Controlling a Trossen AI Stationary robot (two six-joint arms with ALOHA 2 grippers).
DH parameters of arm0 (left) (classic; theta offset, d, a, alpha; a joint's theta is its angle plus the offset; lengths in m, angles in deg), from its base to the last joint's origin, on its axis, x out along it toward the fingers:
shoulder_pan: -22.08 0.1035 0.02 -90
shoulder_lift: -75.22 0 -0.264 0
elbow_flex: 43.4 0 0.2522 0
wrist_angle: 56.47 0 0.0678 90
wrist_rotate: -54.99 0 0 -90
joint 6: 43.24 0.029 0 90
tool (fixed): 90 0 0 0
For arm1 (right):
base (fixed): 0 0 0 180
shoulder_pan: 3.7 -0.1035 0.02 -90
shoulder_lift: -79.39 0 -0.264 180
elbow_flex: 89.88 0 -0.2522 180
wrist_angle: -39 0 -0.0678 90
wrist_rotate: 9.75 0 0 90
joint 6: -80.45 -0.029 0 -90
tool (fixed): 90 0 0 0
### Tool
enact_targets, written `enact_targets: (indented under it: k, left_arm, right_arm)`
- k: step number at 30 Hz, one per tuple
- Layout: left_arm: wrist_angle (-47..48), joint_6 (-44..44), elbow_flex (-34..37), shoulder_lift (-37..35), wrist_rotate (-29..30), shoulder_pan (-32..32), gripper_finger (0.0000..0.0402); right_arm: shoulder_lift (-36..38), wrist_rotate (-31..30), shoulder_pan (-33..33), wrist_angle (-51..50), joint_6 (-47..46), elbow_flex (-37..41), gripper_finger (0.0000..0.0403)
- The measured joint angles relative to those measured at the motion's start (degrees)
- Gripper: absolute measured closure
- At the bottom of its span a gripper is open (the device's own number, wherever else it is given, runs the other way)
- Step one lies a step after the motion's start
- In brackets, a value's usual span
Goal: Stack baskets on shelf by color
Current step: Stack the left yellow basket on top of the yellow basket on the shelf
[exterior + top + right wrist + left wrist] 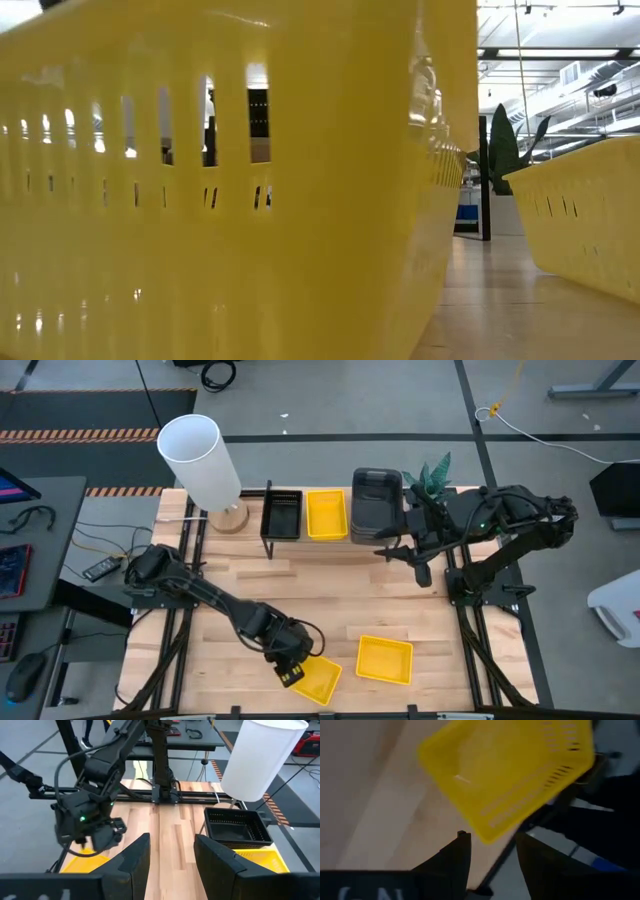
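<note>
One yellow basket (320, 681) lies turned askew at the table's near edge, and its wall fills the low view (220, 200). My left gripper (290, 672) is open at that basket's left corner (487, 836), which shows just beyond the fingertips (492, 852) without visibly touching them. A second yellow basket (385, 659) rests flat to the right (590, 225). On the shelf (310, 540) at the far side stand a black basket (281, 515), a yellow basket (327, 513) and a dark grey stack (377, 503). My right gripper (418, 563) hovers open and empty in front of the shelf (170, 852).
A white lamp (203, 460) on a wooden base stands at the shelf's left end, and a green plant (432, 474) at its right end. Bare wood lies between the shelf and the two near baskets. The near table edge is close behind the left gripper.
</note>
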Motion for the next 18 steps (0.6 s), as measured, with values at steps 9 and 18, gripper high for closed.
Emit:
enact_targets:
  k: [9,18]
  left_arm:
    - [-10.32,11.48,-0.60,0.96,6.55,-5.86,0.0243]
    - [-11.94,26.33,-0.60,4.74,15.88,-11.03,0.0241]
  right_arm:
    - [-0.09,0.18,0.00,-0.08,-0.30,0.00,0.0245]
    - [-0.09,0.22,0.00,-0.17,-0.34,0.00,0.0245]
